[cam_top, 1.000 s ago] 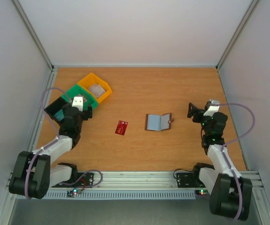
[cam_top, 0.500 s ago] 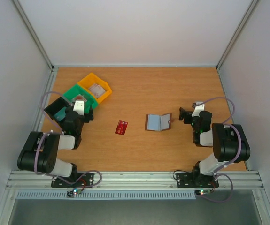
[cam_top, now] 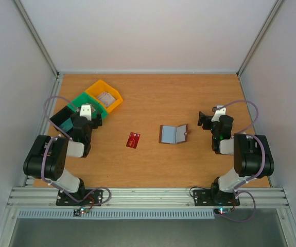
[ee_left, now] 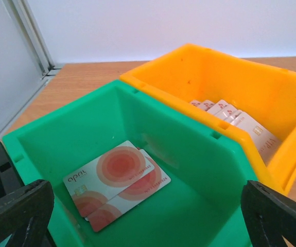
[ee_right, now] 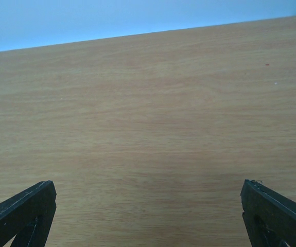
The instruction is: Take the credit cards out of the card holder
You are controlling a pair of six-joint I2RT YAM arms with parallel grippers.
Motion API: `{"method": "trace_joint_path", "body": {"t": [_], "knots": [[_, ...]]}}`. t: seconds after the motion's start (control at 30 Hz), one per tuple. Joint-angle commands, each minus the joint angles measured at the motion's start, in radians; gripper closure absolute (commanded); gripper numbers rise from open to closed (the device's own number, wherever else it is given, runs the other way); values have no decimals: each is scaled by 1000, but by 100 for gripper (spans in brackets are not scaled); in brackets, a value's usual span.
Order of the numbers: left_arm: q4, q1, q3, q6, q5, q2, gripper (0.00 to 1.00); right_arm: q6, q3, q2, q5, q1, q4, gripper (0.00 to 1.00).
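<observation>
The card holder (cam_top: 173, 134) lies opened flat at mid-table, pale grey-blue inside up, brown tab to its right. One red credit card (cam_top: 133, 139) lies flat on the wood to its left, apart from it. My left gripper (cam_top: 89, 117) hovers at the green bin (cam_top: 86, 102), far left of the card. In the left wrist view it (ee_left: 146, 208) is open, with nothing between its fingers (ee_left: 15, 208). My right gripper (cam_top: 206, 121) hangs right of the holder, not touching it. The right wrist view shows it (ee_right: 148, 206) open over bare wood.
The green bin (ee_left: 153, 103) holds two pale cards with red-orange circles (ee_left: 118, 182). Behind it, the yellow bin (ee_left: 230, 72) holds several pale cards (ee_left: 240, 121). A black bin (cam_top: 61, 119) stands left of the left gripper. Enclosure walls surround the table.
Both arms have swung their elbows forward. The grippers stay open and in about the same places. Card and card holder have not moved.
</observation>
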Motion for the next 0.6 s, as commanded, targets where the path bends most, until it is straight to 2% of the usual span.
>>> {"method": "trace_joint_path", "body": {"t": [0.0, 0.57], "knots": [[28, 4, 18, -25, -56, 9, 1, -8, 15, -2, 23, 7, -7, 2], [24, 4, 20, -28, -54, 9, 1, -10, 19, -1, 22, 8, -12, 2]]}}
